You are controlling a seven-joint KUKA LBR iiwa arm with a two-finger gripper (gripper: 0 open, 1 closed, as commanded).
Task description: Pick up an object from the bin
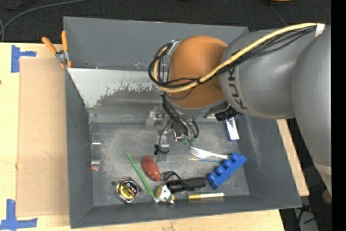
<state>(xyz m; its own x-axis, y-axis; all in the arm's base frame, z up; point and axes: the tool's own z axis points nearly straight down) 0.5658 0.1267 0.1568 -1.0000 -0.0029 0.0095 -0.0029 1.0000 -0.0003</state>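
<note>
My gripper hangs low over the middle of the bin floor, below the orange cover. Just below and left of it lies a red oblong thing, with a thin green stick slanting along its left side. To the gripper's right a white plastic fork rests on the floor, tines pointing left. Nothing shows in the gripper's grasp.
A blue toothed block lies right of the fork. Along the front wall sit a yellow-and-black tape measure, a black tool and a yellow pen. A blue-and-white item lies under the arm at the right.
</note>
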